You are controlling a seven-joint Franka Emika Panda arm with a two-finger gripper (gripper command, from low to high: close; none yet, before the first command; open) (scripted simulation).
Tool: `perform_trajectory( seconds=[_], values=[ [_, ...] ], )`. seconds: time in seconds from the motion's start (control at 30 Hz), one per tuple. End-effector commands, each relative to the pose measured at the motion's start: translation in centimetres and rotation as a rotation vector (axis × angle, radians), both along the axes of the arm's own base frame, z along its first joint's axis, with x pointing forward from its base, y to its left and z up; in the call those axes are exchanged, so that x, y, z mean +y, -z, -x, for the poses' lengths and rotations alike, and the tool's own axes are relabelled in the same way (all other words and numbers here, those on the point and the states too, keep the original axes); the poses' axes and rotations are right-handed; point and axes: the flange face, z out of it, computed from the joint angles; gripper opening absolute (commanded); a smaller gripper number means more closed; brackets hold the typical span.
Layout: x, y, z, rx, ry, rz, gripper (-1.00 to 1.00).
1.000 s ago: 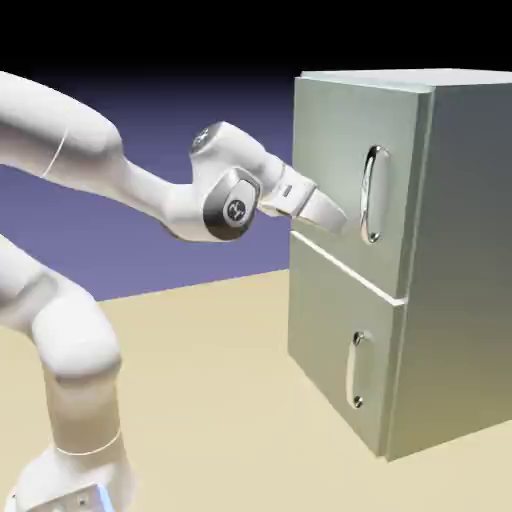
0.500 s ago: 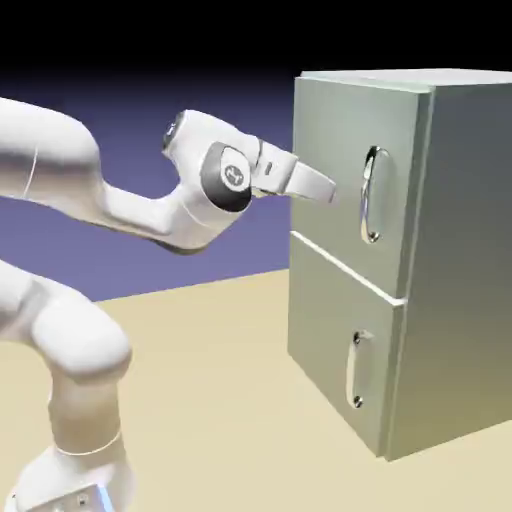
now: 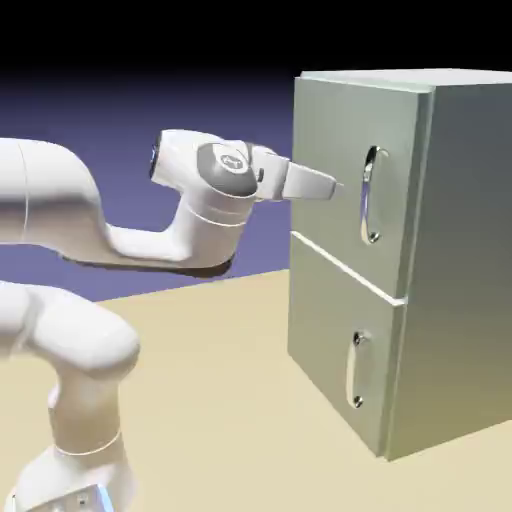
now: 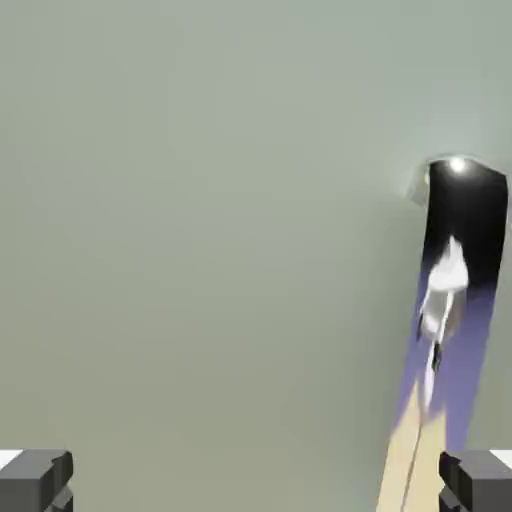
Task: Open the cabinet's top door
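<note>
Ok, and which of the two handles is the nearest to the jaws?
The upper handle, on the taller door; the jaws stand just short of it. The lower handle is well below them.

A computer-rendered robot simulation, shown by the plain blue-violet backdrop [image 3: 150, 105] and smooth, textureless tan surface [image 3: 210, 400].

Arm [image 3: 70, 205] bent, hand [image 3: 245, 170] approx. level, pointing to ext. view's right; gripper [image 4: 256, 480] wide open, w/ nothing held.

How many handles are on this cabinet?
2: a tall curved one on the upper door and a shorter one on the lower door. Sides facing away could hide more.
</note>
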Motion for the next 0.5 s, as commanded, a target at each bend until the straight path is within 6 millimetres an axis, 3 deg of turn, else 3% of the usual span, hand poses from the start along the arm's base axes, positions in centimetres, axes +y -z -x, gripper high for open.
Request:
perform_trajectory(
  seconds=[0.0,0.47],
  values=[
    [-0.3,0.1,0.0,-0.014,0.000,-0.005,1.00],
    [-4.8,3.4,-0.8,-0.204,-0.017,-0.093,1.00]
  ],
)
